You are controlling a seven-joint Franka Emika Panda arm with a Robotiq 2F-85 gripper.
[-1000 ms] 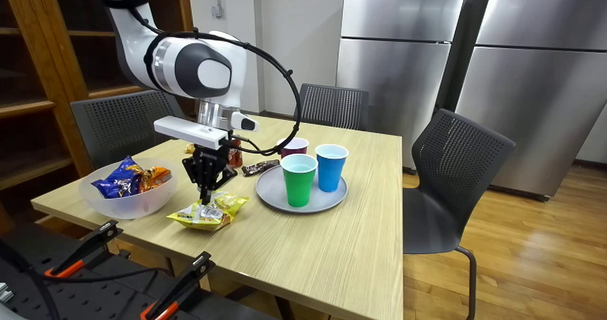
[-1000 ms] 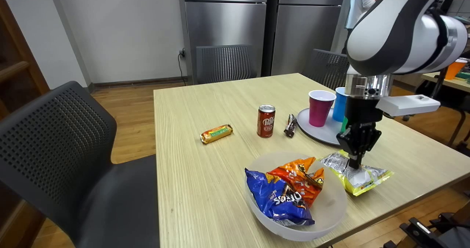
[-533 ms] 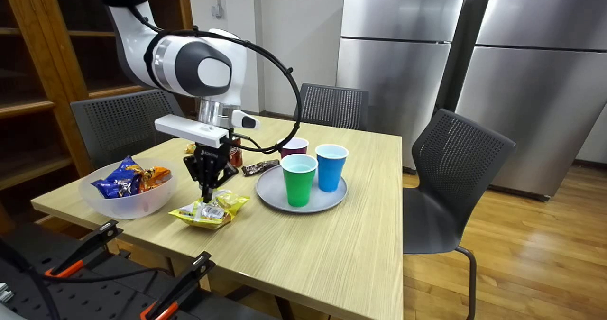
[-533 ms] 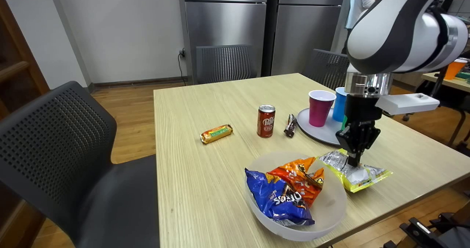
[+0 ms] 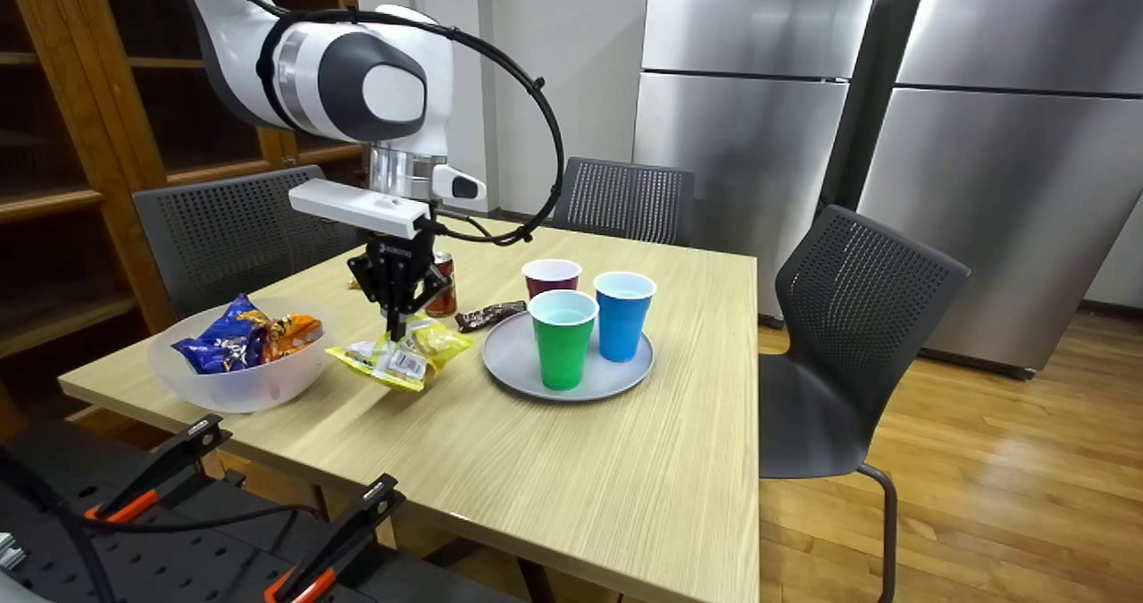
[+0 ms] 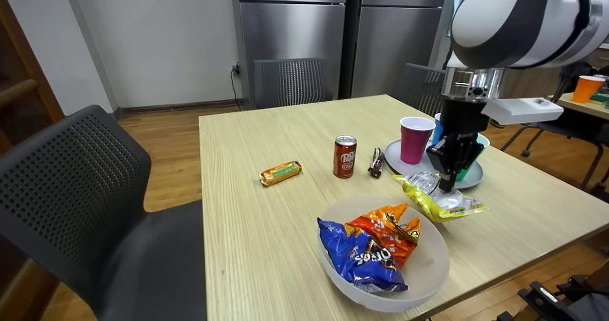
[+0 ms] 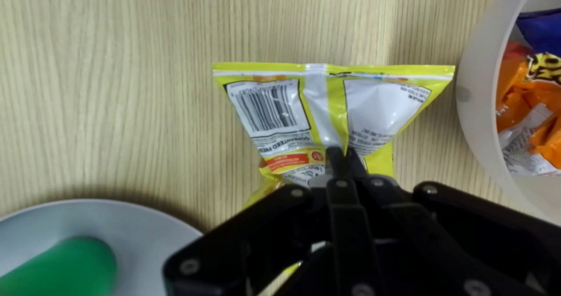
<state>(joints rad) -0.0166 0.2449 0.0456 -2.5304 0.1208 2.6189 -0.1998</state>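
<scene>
Wood-grain tabletop (image 5: 625,478), glossy bag (image 5: 420,357)
From here, a matt plate (image 5: 509,359) sits at the bag's three o'clock, a frosted plastic bowl (image 5: 272,389) at nine.

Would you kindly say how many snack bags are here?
3: the yellow bag in the claw, plus the blue bag and orange bag in the bowl; more may hide underneath.
</scene>
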